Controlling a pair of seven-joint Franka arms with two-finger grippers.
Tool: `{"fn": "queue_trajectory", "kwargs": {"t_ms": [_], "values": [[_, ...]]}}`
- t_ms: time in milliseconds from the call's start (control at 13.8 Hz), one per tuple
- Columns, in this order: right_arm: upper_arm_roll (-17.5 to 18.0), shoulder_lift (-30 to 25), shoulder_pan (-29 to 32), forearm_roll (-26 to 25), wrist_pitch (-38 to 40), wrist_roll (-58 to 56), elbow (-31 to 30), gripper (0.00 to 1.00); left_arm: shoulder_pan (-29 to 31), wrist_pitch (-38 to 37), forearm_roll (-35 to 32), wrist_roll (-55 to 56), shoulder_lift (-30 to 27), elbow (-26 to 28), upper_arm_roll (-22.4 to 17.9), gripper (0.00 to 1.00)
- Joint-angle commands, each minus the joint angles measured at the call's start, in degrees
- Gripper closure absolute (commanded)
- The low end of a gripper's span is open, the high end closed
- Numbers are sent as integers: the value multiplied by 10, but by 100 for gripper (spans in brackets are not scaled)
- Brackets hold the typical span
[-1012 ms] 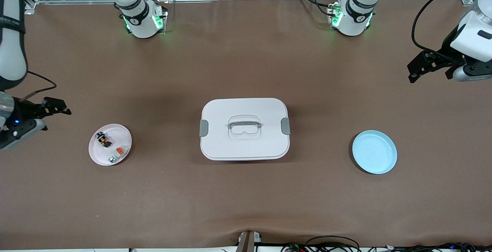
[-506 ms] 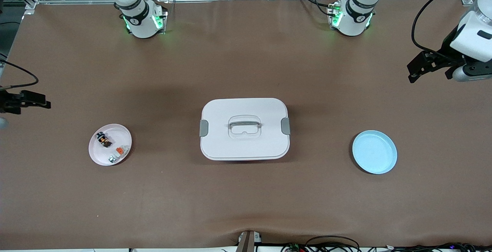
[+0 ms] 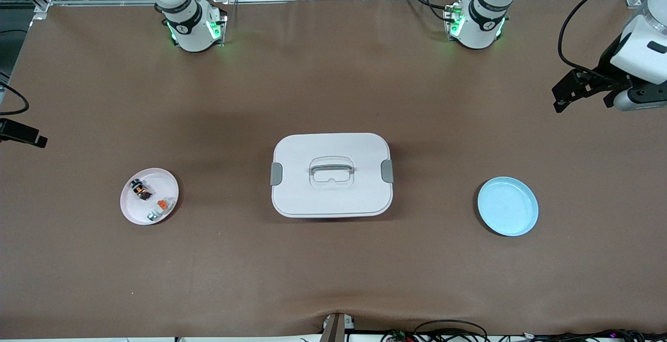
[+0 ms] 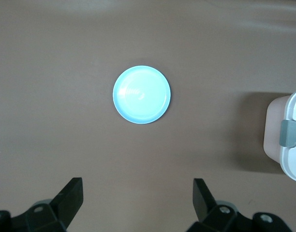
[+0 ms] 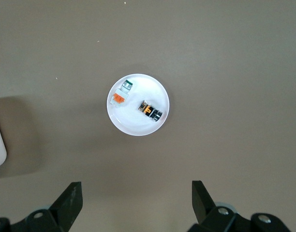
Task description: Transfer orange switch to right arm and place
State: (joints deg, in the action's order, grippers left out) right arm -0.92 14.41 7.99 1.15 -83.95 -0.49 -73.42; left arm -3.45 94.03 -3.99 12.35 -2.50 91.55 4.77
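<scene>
Since 0.5 s ago, the right gripper (image 5: pixel 133 205) has been withdrawn over the table's right-arm edge, fingers spread, empty. The orange-banded black cylindrical switch (image 3: pixel 140 189) lies on the round pink plate (image 3: pixel 134 214). The left gripper (image 4: pixel 138 203) waits, spread, near the left-arm edge.

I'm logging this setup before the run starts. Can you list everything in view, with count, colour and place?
orange switch: one, black with an orange section, on the pink plate.
small part with orange tab: one, whitish-grey, on the pink plate beside the switch.
small clear part: one, clear with a green tint, on the same plate.
pink plate: one, pale pink, toward the right arm's end of the table.
lidded box: one, white with grey latches and handle, mid-table.
blue plate: one, light blue, bare, toward the left arm's end.
table: one, brown cover.
left claw: open, up over the table, blue plate below.
right claw: open, up over the table, pink plate below.
</scene>
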Motion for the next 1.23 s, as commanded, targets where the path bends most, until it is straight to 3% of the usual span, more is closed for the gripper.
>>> {"fn": "queue_trajectory", "kwargs": {"t_ms": [0,1156], "values": [[2,-27,-11,1,21,20,7,0,1,0,7,-4,-5,4,1,0],[-5,-80,-27,3,61,19,2,0,0,-9,9,-22,0,-13,1,0]]}}
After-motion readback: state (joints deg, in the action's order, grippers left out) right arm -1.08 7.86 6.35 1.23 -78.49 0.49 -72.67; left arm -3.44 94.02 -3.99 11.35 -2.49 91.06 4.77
